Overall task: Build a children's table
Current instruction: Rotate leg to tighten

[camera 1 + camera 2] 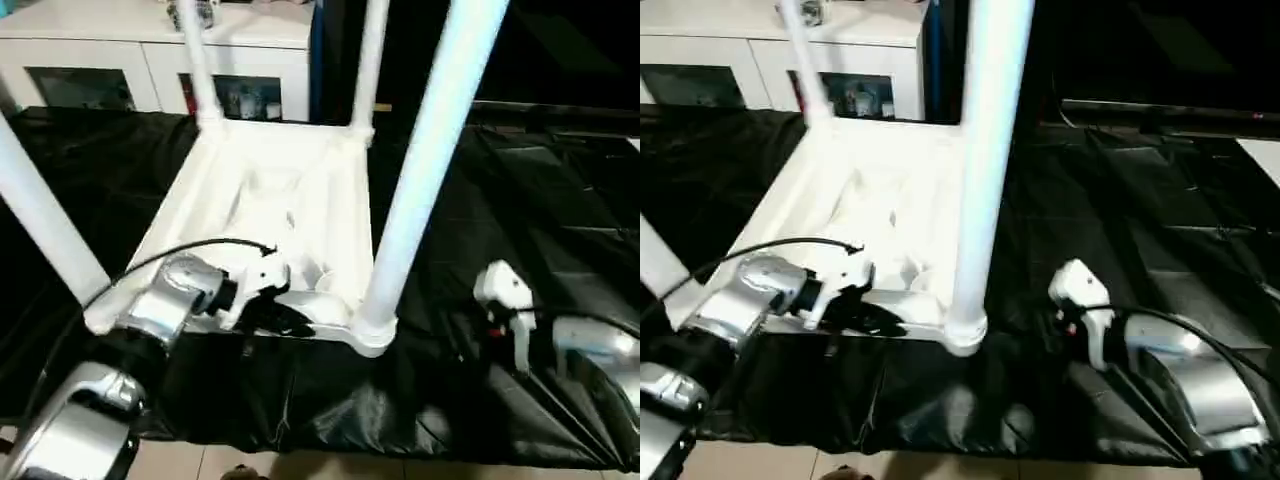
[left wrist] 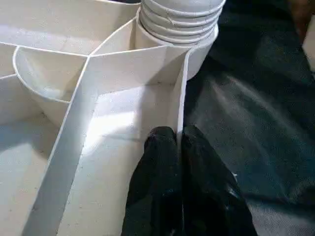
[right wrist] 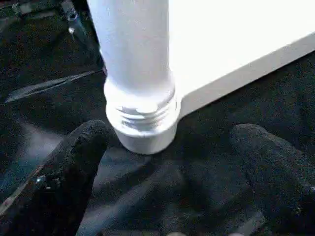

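1. Sitting upside down on the black cloth (image 1: 560,250), the table (image 1: 280,200) takes up the centre-left of the head views, ribbed underside facing up. All four legs look seated in the corner sockets and point straight up, out of the frame. So my guess is the build is basically done, or in a final tightening or check stage.

2. The near right leg (image 1: 425,170) is the one that matters, I reckon. Its long axis runs vertically, and its threaded base (image 3: 142,115) sits in the corner socket at lower centre of the head view. It's between the two grippers, with the right one pointed squarely at it.

3. Left gripper (image 2: 178,147): clamped on the thin side wall (image 2: 179,93) of the tabletop, just short of that same corner socket. One finger is inside the rib pocket, the other outside over the cloth. Looks like it's bracing the top.

4. Right gripper (image 3: 170,162): spread wide, holding nothing, with the leg base just ahead between its two black fingers (image 3: 74,157) but not touching. In the head view it's lower right (image 1: 505,300), a little apart from the corner.

5. If it wants to twist or check that leg, it just needs to move in and close.
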### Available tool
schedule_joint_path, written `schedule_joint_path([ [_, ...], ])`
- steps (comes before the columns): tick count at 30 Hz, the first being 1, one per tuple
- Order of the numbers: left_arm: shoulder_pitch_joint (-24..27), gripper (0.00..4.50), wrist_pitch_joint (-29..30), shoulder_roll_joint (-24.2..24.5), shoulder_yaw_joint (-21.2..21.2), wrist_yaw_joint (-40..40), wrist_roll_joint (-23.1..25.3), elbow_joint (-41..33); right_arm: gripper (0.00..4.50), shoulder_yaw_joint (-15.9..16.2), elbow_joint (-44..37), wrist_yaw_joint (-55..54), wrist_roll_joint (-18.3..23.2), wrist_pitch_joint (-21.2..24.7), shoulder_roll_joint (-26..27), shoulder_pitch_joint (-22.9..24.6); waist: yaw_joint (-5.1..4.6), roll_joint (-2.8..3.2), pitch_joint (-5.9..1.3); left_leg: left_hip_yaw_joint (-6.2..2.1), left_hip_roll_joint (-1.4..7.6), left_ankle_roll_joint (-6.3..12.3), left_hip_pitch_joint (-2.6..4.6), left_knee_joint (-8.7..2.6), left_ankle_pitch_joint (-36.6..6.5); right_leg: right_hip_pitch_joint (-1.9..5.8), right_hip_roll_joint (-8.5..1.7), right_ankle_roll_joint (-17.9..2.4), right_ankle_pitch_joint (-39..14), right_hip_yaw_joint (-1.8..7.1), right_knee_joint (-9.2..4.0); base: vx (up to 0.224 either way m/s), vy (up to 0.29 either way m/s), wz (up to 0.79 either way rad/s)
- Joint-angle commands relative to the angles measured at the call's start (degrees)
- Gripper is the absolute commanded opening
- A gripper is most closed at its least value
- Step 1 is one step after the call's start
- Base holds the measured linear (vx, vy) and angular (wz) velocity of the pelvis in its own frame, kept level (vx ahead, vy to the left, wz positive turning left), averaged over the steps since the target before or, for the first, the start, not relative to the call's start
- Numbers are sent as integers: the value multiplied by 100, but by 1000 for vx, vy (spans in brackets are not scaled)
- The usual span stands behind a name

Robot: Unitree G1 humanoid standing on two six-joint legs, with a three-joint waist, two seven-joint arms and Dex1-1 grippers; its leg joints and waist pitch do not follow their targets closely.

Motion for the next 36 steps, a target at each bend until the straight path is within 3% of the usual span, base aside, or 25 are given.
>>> schedule_joint_path([
  [1, 262, 3, 526, -106, 264, 543, -257, -447, 450, 120, 100, 36, -41, -43, 46, -189, 19, -88, -341, -36, 135, 79, 25, -415, -1688, 279, -299, -1130, -1878, 198, -452, 0, 0, 0],
  [3, 364, 3, 578, -138, 263, 703, -195, -646, 450, 245, 196, 45, -143, -121, 98, -285, 5, -82, -328, -17, 117, 114, 34, -401, -1688, 253, -281, -1077, -1998, 204, -495, 0, 0, 0],
  [4, 472, 3, 579, -154, 239, 817, -92, -824, 450, 356, 327, 2, -264, -264, 204, -384, -49, -175, -322, -33, 108, 123, -43, -416, -1613, 279, -278, -1001, -2096, 180, -461, 0, 0, 0],
  [6, 612, 3, 544, -159, 198, 930, 51, -1038, 450, 463, 576, -172, -434, -444, 412, -553, -50, -138, -324, -30, 105, 108, -8, -408, -1628, 246, -290, -883, -2360, 186, -514, 0, 0, 0],
  [7, 662, 3, 615, -191, 221, 1021, 52, -1150, 450, 541, 723, -260, -557, -530, 510, -667, -59, -210, -322, -24, 106, 119, -11, -410, -1614, 245, -288, -856, -2395, 186, -526, 0, 0, 0],
  [8, 697, 3, 672, -214, 239, 1087, 49, -1231, 450, 598, 824, -317, -645, -593, 578, -747, -49, -164, -318, -23, 111, 89, 14, -413, -1626, 218, -291, -858, -2442, 192, -525, 0, 0, 0],
  [9, 709, 3, 703, -216, 240, 1101, 48, -1270, 450, 630, 872, -316, -674, -629, 610, -792, -52, -162, -324, -20, 113, 86, 20, -402, -1632, 210, -291, -867, -2411, 197, -520, 0, 0, 0],
  [10, 734, 3, 797, -224, 241, 1142, 42, -1375, 450, 739, 1079, -324, -781, -771, 729, -976, -50, -258, -330, -6, 121, 129, 13, -404, -1507, 218, -279, -877, -2226, 206, -488, 0, 0, 0],
  [12, 709, 3, 875, -228, 248, 1184, 42, -1386, 450, 799, 1347, -344, -856, -899, 833, -1192, -53, -209, -333, -19, 119, 119, 4, -409, -1453, 219, -289, -937, -2114, 201, -460, 0, 0, 0],
  [13, 709, 3, 916, -220, 259, 1208, 41, -1412, 450, 813, 1421, -361, -875, -922, 862, -1257, -46, -145, -333, -19, 120, 89, 25, -409, -1474, 211, -273, -976, -1959, 205, -454, 0, 0, 0],
  [14, 703, 3, 947, -213, 265, 1225, 41, -1430, 450, 830, 1480, -352, -884, -952, 885, -1311, -49, -165, -336, -2, 126, 84, 50, -397, -1504, 201, -257, -1043, -1701, 222, -443, 0, 0, 0],
  [15, 717, 3, 996, -206, 258, 1235, 30, -1488, 450, 842, 1583, -306, -886, -994, 920, -1374, -58, -197, -335, 3, 113, 97, 32, -397, -1494, 218, -244, -1071, -1614, 220, -433, 0, 0, 0],
  [17, 732, 3, 975, -182, 219, 1232, 59, -1531, 450, 901, 1785, -205, -946, -1105, 954, -1461, -59, -316, -343, 12, 101, 169, -5, -388, -1382, 255, -266, -1025, -1661, 209, -428, 0, 0, 0],
  [22, 765, 0, 977, -46, 259, 1070, 41, -1595, 390, 1064, 2163, 58, -1038, -1325, 976, -1595, -50, -330, -333, 5, 113, 170, -7, -396, -1335, 243, -278, -953, -1855, 205, -428, 0, 0, 0],
  [24, 728, 0, 920, -17, 262, 1060, 62, -1486, 380, 1062, 2303, 53, -1053, -1388, 1012, -1628, -51, -308, -323, 7, 113, 126, 15, -403, -1447, 222, -273, -952, -1930, 211, -454, 0, 0, 0],
  [26, 709, 0, 922, -1, 265, 1049, 55, -1452, 369, 1030, 2382, 23, -1042, -1411, 1068, -1659, -54, -340, -322, 3, 115, 98, 21, -410, -1533, 226, -272, -947, -1962, 211, -454, 0, 0, 0],
  [30, 684, 0, 936, 96, 264, 956, 19, -1421, 330, 914, 2478, -12, -927, -1404, 1248, -1699, -54, -337, -322, -8, 111, 68, 12, -421, -1593, 230, -280, -918, -2056, 212, -461, 0, 0, 0],
  [36, 659, 0, 953, 238, 189, 691, 5, -1400, 286, 931, 2542, 21, -895, -1557, 1346, -1619, -53, -285, -326, -22, 109, 14, 25, -430, -1671, 233, -277, -961, -1998, 209, -456, 0, 0, 0],
])
